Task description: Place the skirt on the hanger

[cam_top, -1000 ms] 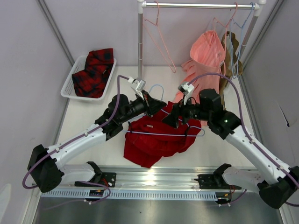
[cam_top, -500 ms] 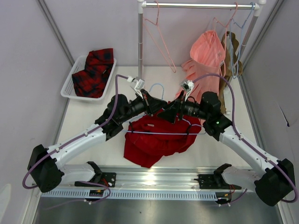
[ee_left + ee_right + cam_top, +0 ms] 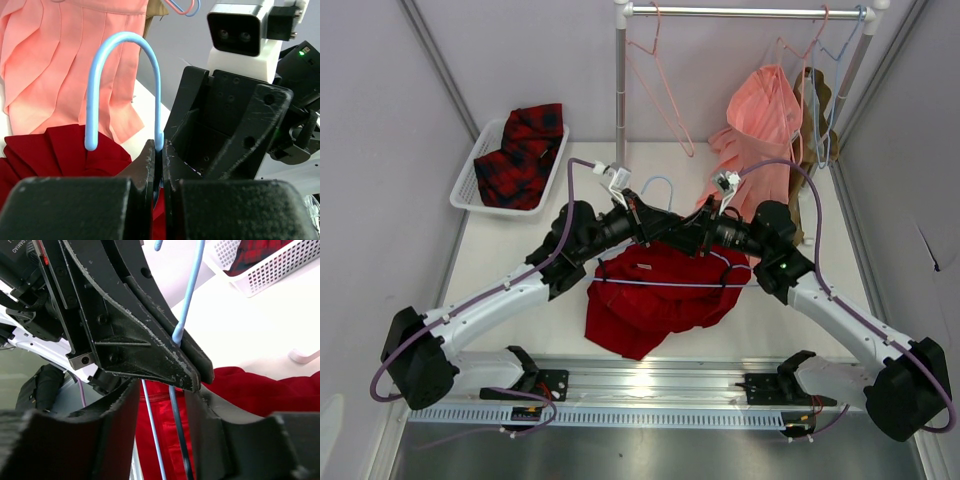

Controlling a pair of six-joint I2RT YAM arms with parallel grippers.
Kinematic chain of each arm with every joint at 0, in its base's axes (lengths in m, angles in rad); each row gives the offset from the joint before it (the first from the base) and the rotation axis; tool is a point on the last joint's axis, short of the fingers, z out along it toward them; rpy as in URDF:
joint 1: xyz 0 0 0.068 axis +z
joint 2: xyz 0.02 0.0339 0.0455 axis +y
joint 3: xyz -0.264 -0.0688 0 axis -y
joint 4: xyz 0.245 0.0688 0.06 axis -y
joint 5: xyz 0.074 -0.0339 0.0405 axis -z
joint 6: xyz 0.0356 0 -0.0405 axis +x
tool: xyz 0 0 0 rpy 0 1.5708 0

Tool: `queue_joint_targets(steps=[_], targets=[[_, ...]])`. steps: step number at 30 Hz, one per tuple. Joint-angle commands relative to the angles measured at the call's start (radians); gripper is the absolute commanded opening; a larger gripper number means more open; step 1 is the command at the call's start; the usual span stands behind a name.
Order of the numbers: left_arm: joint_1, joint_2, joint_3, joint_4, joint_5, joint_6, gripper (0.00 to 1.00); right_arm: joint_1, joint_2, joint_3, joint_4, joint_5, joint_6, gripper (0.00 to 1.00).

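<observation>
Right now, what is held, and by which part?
Left gripper: shut on the thin light-blue wire hanger, at the neck below its hook. Right gripper: open around that wire, gripping nothing.

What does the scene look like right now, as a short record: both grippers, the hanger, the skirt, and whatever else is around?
left gripper: shut on the neck of the hanger, just below its hook
right gripper: open, fingers either side of the hanger's wires, close against the left gripper
hanger: light blue, bottom bar lying across the skirt
skirt: deep red, bunched on the table
basket: white, far left, holds a plaid garment
rail: at the back, a pink pleated skirt hanging from it
</observation>
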Motion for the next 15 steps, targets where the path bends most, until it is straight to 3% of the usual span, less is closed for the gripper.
queue_joint_targets(steps=[1, 8, 12, 14, 15], targets=[[-0.011, -0.006, 0.061, 0.076, -0.004, -0.024, 0.0, -0.001, 0.0, 0.013, 0.035, -0.024, -0.007, 0.42], [-0.014, -0.003, 0.063, 0.088, 0.013, -0.024, 0.0, -0.001, 0.012, 0.028, -0.013, -0.068, -0.034, 0.39], [-0.017, -0.005, 0.064, 0.093, 0.018, -0.018, 0.0, -0.003, 0.018, 0.044, -0.031, -0.091, -0.03, 0.21], [-0.016, -0.006, 0.067, 0.096, 0.03, -0.012, 0.0, -0.003, 0.026, 0.057, -0.053, -0.105, -0.039, 0.03], [-0.016, -0.008, 0.067, 0.096, 0.03, -0.009, 0.0, -0.004, 0.026, 0.068, -0.069, -0.122, -0.039, 0.0]])
